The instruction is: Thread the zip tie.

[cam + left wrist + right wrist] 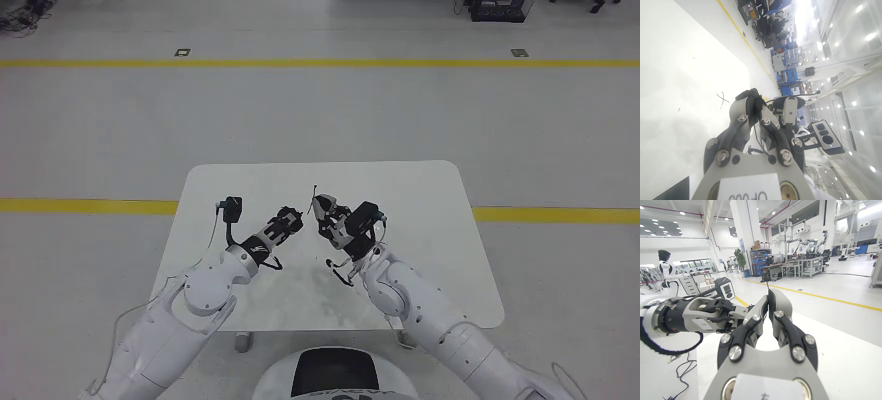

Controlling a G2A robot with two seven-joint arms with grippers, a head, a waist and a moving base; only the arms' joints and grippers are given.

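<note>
Zip tie (767, 285) stands almost upright out of the right claw (768, 297), whose jaws are pressed together on its lower part. The strap rises free above that claw's fingertips. It is a thin, stiff-looking black strip, ending in a small blocky head that leans a little to one side. Clamping it low and lifting it well above the desk (430, 200) looks meant to leave the head in open air, where a tail could be fed through it. The left claw (753, 96) sits just beside the right claw, nearly tip to tip, probably so the two can work on the same strap. Its jaws are closed too, but the dark pads hide whether anything is pinched between them. Below the right claw, a few loose black strands (722, 99) lie crossed on the desk.
</note>
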